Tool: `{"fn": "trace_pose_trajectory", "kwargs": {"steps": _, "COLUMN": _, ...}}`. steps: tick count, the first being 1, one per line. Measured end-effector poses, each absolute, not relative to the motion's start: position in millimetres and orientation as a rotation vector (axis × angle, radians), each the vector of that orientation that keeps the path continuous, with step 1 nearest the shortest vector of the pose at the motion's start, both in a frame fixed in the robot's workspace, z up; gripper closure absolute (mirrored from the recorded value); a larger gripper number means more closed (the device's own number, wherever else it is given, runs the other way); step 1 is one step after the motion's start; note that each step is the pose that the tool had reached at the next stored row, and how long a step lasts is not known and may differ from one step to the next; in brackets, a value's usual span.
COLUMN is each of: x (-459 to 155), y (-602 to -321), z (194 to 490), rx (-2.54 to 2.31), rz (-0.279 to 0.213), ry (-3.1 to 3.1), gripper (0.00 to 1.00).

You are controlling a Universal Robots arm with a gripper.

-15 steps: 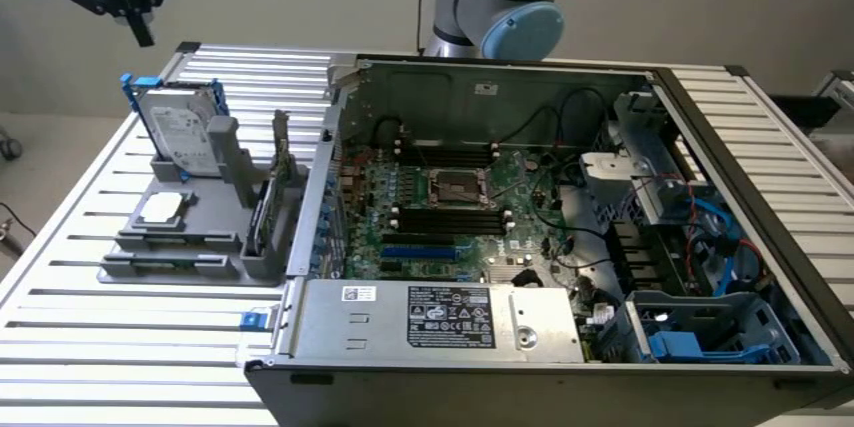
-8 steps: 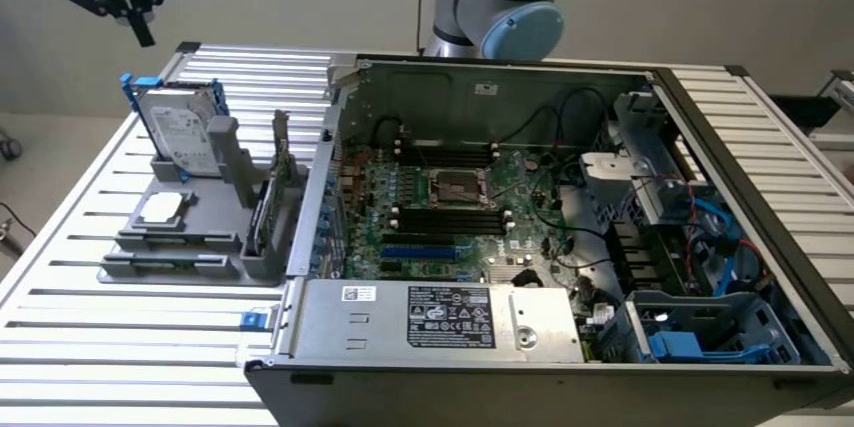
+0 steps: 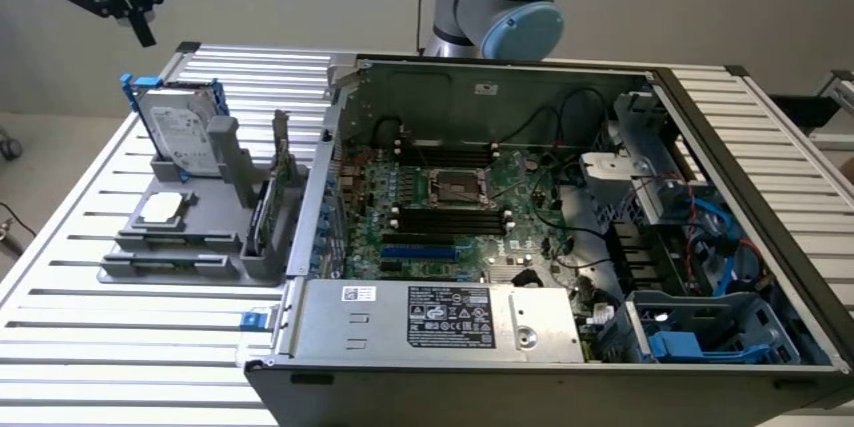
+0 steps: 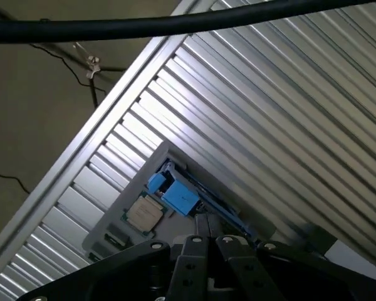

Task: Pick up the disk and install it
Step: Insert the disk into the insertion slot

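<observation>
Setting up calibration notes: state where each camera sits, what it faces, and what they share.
Exterior view: raised, looking down at the table, open case and disk; arm and jaws show.
Wrist view: on the wrist, looking down past the shut jaws at the table.
Shared: table, disk, chip, jaws.

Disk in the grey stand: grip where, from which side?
Probably best to grip the disk by the free upper end of its blue carrier, coming from above: it stands on end, slightly tilted, lower end seated in the grey stand.
</observation>
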State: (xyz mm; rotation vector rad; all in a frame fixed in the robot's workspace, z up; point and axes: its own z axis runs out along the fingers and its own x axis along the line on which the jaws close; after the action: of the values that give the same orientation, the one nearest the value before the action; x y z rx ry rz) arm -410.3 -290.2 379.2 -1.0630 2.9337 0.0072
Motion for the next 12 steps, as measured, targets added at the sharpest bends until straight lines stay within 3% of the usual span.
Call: {"fn": "trace_pose_trajectory", "kwargs": {"steps": 12, "x": -410.3, "y": -290.1, "z": 377.8, "rx": -1.292, "rz": 0.023, "ry": 2.846, "gripper": 0.89}}
